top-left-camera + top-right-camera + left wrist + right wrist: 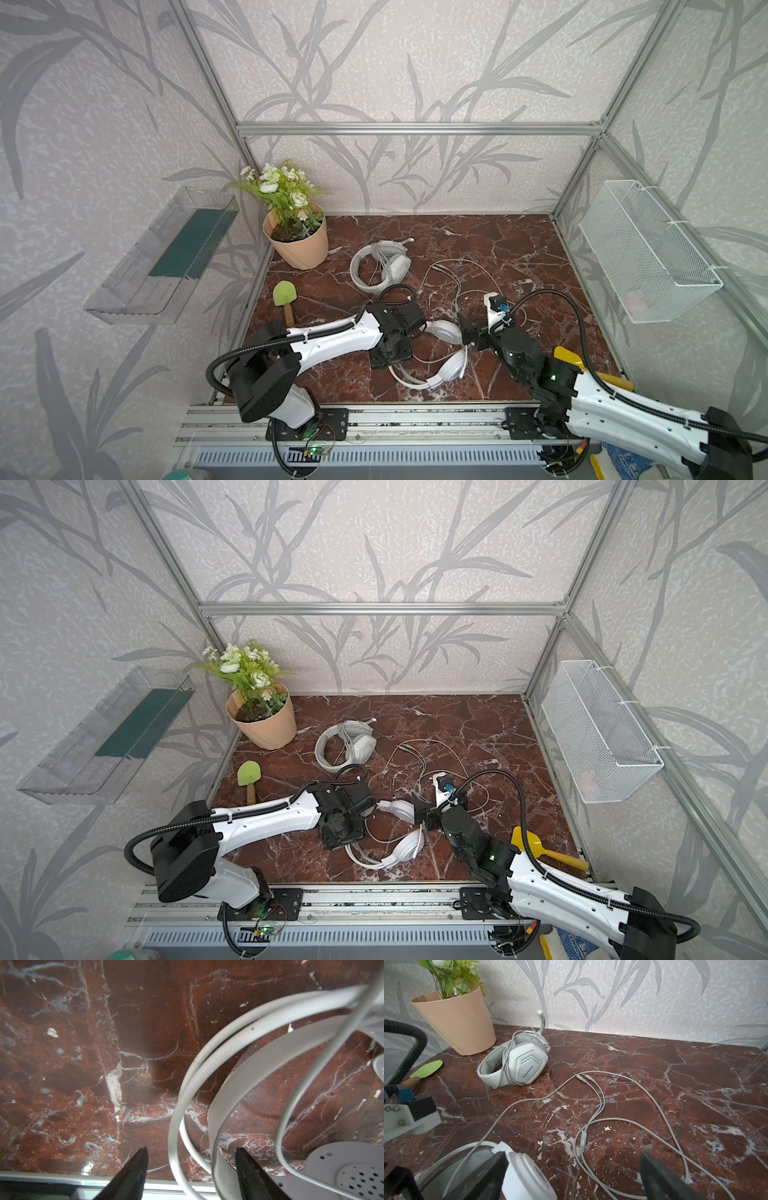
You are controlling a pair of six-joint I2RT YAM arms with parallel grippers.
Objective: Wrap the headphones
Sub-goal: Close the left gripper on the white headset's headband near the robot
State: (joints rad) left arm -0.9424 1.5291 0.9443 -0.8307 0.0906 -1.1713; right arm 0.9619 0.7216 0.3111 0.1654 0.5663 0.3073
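The greyish-white headphones [380,266] lie near the back, their cable wound round them; the right wrist view shows them too [517,1064]. The glossy white headphones [449,361] lie near the front between both arms. Their thin cable [457,274] sprawls loose over the marble [602,1103]. My left gripper [392,359] points down over their headband [249,1068]. Its jaws [191,1159] stand apart, with the band and wire loops between them and one finger close against the band's mesh pad. My right gripper [468,330] is open wide [571,1169], one finger beside a round cup [527,1176].
A peach flower pot [297,241] stands at the back left with a green trowel [284,297] in front of it. A yellow scoop [573,359] lies by the right arm. A mesh basket [648,253] hangs on the right wall, a clear shelf [166,257] on the left. A metal rail [374,415] runs along the front.
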